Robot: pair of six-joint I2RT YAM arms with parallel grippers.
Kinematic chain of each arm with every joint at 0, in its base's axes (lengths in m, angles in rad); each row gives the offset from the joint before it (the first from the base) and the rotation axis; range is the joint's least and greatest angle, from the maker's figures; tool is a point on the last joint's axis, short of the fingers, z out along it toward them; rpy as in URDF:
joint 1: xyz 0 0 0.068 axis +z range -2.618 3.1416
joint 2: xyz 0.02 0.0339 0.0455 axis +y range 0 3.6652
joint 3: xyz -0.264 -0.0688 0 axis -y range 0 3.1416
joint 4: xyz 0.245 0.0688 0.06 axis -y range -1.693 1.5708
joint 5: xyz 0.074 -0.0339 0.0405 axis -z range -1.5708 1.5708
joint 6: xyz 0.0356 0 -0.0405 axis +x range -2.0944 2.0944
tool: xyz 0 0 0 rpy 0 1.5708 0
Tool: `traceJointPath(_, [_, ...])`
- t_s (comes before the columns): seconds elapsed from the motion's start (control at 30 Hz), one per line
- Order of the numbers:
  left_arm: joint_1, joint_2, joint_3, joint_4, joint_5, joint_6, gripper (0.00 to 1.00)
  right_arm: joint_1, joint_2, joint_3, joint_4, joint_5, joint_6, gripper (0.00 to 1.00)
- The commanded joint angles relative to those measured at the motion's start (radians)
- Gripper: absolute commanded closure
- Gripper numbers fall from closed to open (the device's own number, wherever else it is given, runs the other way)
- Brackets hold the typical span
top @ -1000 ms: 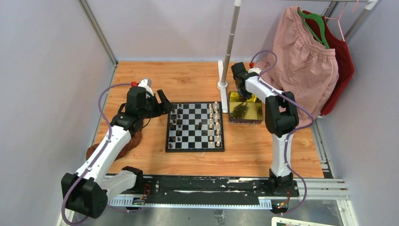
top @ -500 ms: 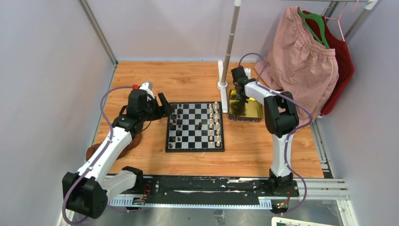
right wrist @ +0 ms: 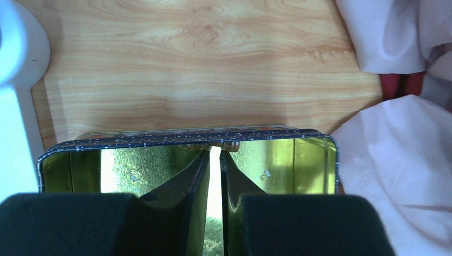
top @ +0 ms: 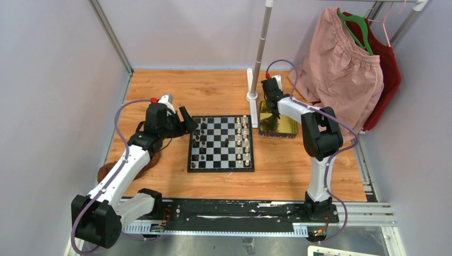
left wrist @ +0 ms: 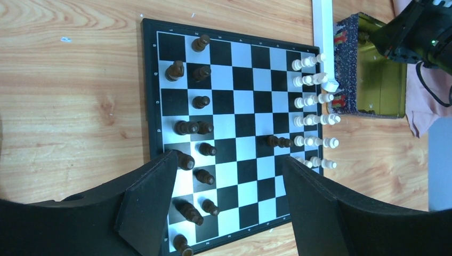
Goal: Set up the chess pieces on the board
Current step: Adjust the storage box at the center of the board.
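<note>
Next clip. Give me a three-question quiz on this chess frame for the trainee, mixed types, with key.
1. True or false: the left gripper, by the board, grips a dark piece.
2. The right gripper reaches into: A the board, B the gold tray, C the clothes.
3. What colour is the lone piece beside the white ranks?
Key: 1 false, jaws open and empty; 2 B; 3 dark.
</note>
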Motion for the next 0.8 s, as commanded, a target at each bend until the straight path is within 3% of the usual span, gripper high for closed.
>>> traceJointPath(0.0, [-0.007, -0.009, -0.007, 0.044, 0.01, -0.008, 0.23, 0.014, -0.062, -0.018, 0.018, 0.089, -0.034, 0.82])
traceJointPath(0.43, [-0.007, -0.018, -0.019, 0.042, 0.028, 0.004, 0.23, -0.074, -0.141, -0.018, -0.188, 0.122, 0.133, 0.71])
traceJointPath(0.57, [-0.007, -0.024, -0.021, 0.042, 0.032, 0.005, 0.23, -0.092, -0.158, -0.027, -0.224, 0.13, 0.135, 0.61])
traceJointPath(0.77, [-0.007, -0.022, -0.03, 0.048, 0.044, 0.004, 0.23, -0.11, -0.155, -0.037, -0.245, 0.114, 0.14, 0.6])
